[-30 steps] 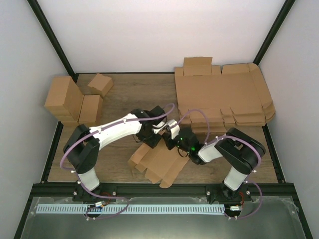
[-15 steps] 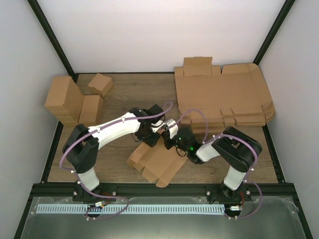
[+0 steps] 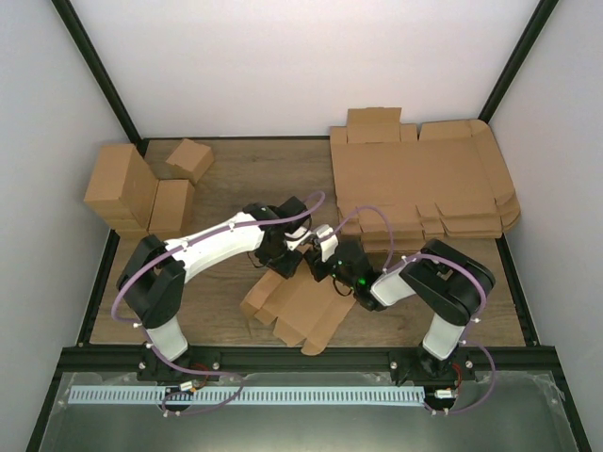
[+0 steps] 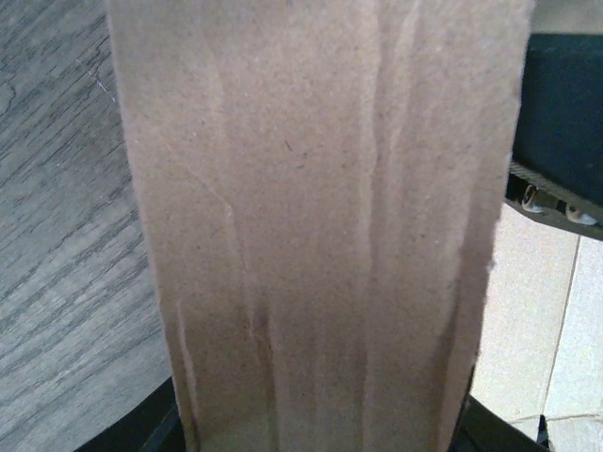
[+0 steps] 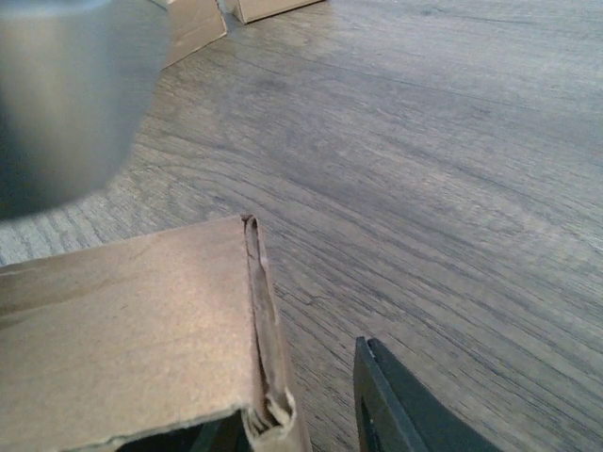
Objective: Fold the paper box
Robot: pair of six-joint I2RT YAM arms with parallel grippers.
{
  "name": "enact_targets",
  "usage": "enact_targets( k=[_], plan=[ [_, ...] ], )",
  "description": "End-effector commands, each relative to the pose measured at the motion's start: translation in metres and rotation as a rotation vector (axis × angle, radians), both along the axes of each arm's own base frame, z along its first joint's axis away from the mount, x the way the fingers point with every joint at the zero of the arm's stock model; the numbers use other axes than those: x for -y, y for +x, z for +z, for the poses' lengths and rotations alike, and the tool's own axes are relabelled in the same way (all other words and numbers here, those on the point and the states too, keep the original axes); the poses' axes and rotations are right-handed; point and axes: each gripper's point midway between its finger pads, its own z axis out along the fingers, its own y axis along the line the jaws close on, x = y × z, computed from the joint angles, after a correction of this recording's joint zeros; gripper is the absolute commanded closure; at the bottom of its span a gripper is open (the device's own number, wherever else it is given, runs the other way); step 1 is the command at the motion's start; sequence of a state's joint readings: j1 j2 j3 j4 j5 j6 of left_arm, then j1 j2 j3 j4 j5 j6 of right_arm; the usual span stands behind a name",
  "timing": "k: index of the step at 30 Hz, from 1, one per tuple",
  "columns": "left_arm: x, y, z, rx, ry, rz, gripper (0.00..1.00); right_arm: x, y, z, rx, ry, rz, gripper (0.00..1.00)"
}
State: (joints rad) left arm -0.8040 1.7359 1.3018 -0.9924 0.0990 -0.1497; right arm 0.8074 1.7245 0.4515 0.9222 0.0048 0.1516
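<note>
One paper box [image 3: 303,311], left hand [image 3: 285,264] grasping it, right hand [image 3: 318,264] released, sheet pile [image 3: 415,179] beyond.

No text, label, brand, number or sign can be read in any view. The paper box [image 3: 303,311], the stacked flat sheets [image 3: 424,184] and the small boxes [image 3: 141,193] all show plain, unprinted brown cardboard.

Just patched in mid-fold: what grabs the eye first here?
The half-folded paper box lies centre front on the table, the left gripper and right gripper meeting at its far edge. Behind, a big pile of flat cardboard sheets sits back right, folded boxes back left.
</note>
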Motion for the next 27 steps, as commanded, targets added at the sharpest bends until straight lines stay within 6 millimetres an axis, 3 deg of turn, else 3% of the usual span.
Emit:
enact_targets(
  k=[1, 4, 12, 17, 27],
  plan=[
    [0.017, 0.007, 0.031, 0.055, -0.105, -0.039, 0.56, 0.002, -0.004, -0.019, -0.037, -0.045, 0.002, 0.66],
    [0.017, 0.007, 0.034, 0.06, -0.104, -0.04, 0.56, 0.002, -0.007, -0.021, -0.04, -0.046, 0.013, 0.58],
    [0.016, 0.005, 0.035, 0.053, -0.107, -0.05, 0.56, 0.001, -0.011, -0.016, -0.026, -0.024, 0.032, 0.62],
    [0.011, 0.003, 0.031, 0.05, -0.084, -0.051, 0.56, 0.005, -0.013, -0.002, 0.004, -0.005, 0.028, 0.52],
    [0.012, 0.0, 0.028, 0.031, -0.087, -0.062, 0.56, 0.008, -0.014, 0.023, 0.068, 0.02, 0.031, 0.59]
  ],
)
